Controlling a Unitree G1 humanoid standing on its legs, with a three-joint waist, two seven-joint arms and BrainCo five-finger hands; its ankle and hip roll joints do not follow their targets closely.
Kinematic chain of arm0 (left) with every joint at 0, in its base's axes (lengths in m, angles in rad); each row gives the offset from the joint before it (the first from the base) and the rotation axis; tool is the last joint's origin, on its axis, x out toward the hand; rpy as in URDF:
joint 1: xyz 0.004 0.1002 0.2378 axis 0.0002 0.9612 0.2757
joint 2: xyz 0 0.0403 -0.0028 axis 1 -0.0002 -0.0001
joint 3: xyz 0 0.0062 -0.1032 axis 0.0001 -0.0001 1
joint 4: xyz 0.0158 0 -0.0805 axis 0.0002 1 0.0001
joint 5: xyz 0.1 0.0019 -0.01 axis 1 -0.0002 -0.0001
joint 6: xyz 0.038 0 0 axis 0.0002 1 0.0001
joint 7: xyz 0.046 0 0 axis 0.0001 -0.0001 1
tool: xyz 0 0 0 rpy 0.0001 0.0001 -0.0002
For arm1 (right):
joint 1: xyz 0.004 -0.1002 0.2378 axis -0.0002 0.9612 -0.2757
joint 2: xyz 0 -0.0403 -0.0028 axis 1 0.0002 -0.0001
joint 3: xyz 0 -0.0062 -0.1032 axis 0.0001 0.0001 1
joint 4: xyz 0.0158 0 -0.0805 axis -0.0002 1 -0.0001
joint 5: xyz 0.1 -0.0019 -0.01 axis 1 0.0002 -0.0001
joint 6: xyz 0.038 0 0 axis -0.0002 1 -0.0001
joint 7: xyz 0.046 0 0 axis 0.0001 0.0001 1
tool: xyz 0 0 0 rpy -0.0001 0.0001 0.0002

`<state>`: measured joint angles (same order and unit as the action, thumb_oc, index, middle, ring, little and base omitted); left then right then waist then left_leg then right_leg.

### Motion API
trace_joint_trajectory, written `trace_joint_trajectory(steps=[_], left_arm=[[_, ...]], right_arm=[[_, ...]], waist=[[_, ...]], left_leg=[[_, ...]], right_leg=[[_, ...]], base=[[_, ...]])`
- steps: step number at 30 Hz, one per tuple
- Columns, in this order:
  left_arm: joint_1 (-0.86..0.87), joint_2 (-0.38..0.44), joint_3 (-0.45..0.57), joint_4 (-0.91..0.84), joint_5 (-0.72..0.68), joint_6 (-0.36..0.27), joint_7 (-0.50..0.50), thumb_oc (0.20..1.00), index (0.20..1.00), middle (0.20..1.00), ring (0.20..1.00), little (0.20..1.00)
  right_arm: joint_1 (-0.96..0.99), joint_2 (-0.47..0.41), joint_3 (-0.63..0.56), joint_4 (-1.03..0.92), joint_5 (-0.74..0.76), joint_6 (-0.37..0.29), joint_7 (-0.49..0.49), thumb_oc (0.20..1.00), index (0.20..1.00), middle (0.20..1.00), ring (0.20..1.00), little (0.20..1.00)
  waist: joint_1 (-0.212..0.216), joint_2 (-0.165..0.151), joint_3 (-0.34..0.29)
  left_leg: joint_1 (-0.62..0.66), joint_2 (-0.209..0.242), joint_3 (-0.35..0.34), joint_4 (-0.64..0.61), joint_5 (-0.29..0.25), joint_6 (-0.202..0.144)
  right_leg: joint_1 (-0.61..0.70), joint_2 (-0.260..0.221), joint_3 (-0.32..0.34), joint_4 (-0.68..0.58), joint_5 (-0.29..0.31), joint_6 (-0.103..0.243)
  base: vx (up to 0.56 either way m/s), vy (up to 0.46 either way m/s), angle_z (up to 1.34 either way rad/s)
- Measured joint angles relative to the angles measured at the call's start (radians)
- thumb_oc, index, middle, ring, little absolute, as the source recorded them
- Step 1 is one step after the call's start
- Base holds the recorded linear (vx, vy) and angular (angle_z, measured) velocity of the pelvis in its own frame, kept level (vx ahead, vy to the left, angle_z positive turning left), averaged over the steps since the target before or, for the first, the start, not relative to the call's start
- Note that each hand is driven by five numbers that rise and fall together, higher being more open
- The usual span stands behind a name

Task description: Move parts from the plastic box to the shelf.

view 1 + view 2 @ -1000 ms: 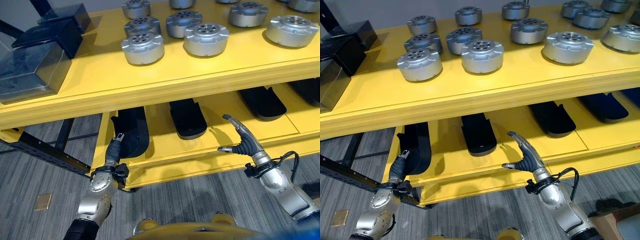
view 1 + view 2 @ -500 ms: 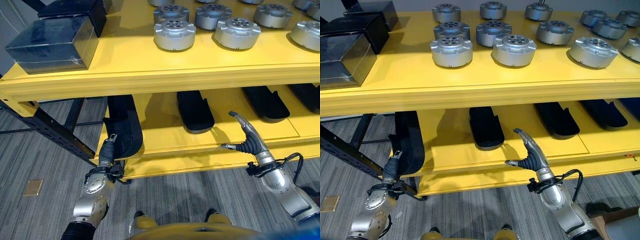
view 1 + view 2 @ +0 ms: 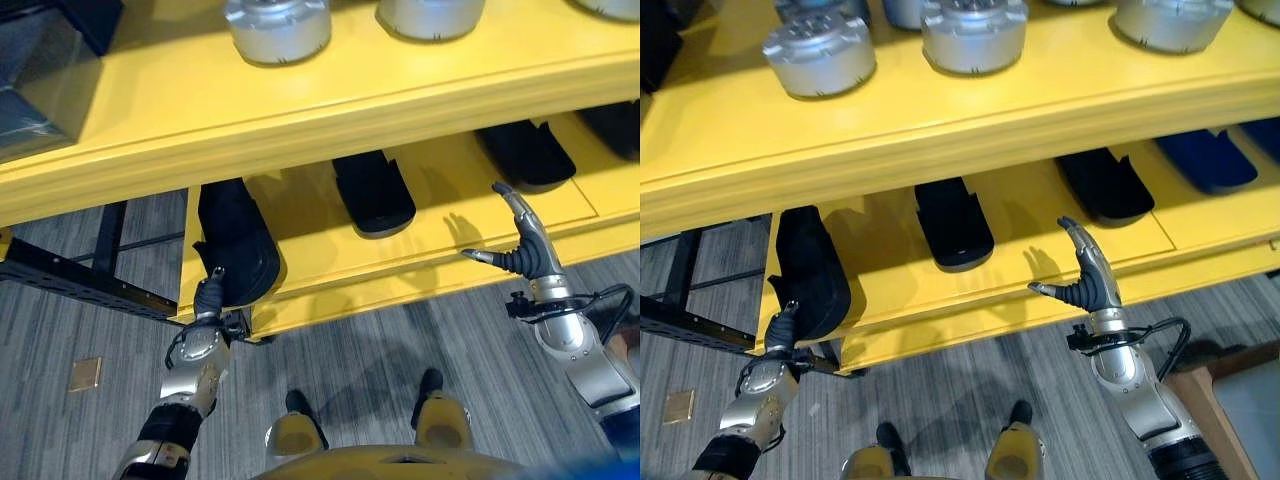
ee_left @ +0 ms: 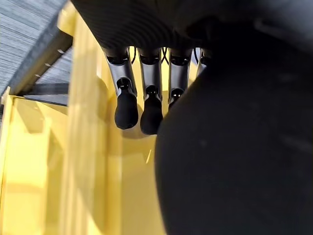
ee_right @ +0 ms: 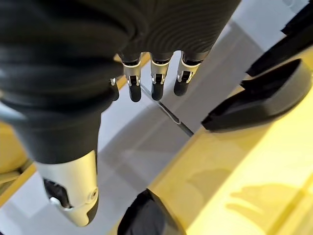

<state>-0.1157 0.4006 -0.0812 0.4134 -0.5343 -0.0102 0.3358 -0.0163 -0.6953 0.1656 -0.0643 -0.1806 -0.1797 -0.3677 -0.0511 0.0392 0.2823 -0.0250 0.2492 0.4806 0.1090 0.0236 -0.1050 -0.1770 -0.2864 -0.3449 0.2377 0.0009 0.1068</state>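
The yellow shelf's upper board (image 3: 300,110) carries silver round parts (image 3: 820,50). Its lower board (image 3: 450,200) holds black moulded parts. My left hand (image 3: 210,300) reaches up to the leftmost black part (image 3: 235,245) at the board's left end. Its closed fingers (image 4: 128,105) grip that part (image 4: 234,147). My right hand (image 3: 525,250) hovers open before the lower board's front edge, thumb spread, holding nothing. It hangs in front of the black part right of the middle one (image 3: 525,150). Past its fingers (image 5: 154,83), a black part (image 5: 264,103) rests on the yellow board.
Dark boxes (image 3: 40,60) sit at the upper board's left end. A black perforated rack beam (image 3: 80,285) runs along the floor left of the shelf. Grey carpet lies in front. A brown-edged box corner (image 3: 1205,400) shows at the lower right.
The camera has tilted down and closer, so the whole picture has shifted. My left hand stays at the leftmost black part, and my right hand stays open before the lower board.
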Motion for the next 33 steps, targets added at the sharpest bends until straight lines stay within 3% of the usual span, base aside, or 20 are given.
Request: trace_joint_trajectory(steps=[8, 16, 20, 25, 33], left_arm=[[-0.189, 0.021, -0.018, 0.085, 0.030, 0.006, 0.075, 0.200, 0.200, 0.200, 0.200, 0.200], [-0.390, 0.140, -0.021, 0.179, 0.120, 0.010, 0.155, 0.200, 0.200, 0.200, 0.200, 0.200], [-0.451, 0.174, -0.029, 0.244, 0.225, 0.060, 0.226, 0.200, 0.200, 0.200, 0.200, 0.200], [-0.510, 0.249, -0.069, 0.343, 0.351, 0.114, 0.231, 0.200, 0.200, 0.200, 0.200, 0.200], [-0.530, 0.290, -0.074, 0.378, 0.402, 0.114, 0.217, 0.200, 0.200, 0.200, 0.200, 0.200]], right_arm=[[-0.064, -0.042, 0.003, 0.000, 0.003, 0.014, 0.003, 1.000, 1.000, 1.000, 1.000, 1.000], [-0.179, -0.100, 0.003, -0.022, 0.022, 0.045, 0.017, 1.000, 1.000, 1.000, 1.000, 1.000], [-0.188, -0.100, 0.007, -0.022, 0.032, 0.046, 0.021, 1.000, 1.000, 1.000, 1.000, 1.000], [-0.248, -0.103, 0.029, -0.022, 0.039, 0.072, 0.021, 1.000, 1.000, 1.000, 1.000, 1.000], [-0.255, -0.110, 0.025, -0.023, 0.039, 0.087, 0.052, 1.000, 1.000, 1.000, 1.000, 1.000]], waist=[[-0.026, -0.014, 0.083], [-0.051, -0.042, 0.187], [-0.063, -0.049, 0.194], [-0.078, -0.050, 0.197], [-0.098, -0.034, 0.240]], left_leg=[[-0.033, 0.011, 0.008, 0.038, -0.011, -0.002], [-0.109, 0.017, 0.024, 0.097, -0.027, 0.002], [-0.133, 0.026, 0.024, 0.121, -0.036, 0.000], [-0.154, 0.025, 0.037, 0.124, -0.037, 0.000], [-0.166, 0.019, 0.038, 0.136, -0.044, 0.006]], right_leg=[[-0.044, 0.005, 0.024, 0.018, 0.008, -0.009], [-0.120, 0.006, 0.060, 0.012, 0.049, -0.019], [-0.133, 0.009, 0.062, 0.005, 0.057, -0.019], [-0.156, 0.013, 0.075, -0.017, 0.077, -0.020], [-0.166, 0.006, 0.082, -0.017, 0.083, -0.022]], base=[[-0.08, 0.050, -0.08], [-0.12, 0.048, -0.10], [-0.09, 0.025, -0.03], [-0.05, 0.099, -0.08], [-0.02, 0.069, 0.00]])
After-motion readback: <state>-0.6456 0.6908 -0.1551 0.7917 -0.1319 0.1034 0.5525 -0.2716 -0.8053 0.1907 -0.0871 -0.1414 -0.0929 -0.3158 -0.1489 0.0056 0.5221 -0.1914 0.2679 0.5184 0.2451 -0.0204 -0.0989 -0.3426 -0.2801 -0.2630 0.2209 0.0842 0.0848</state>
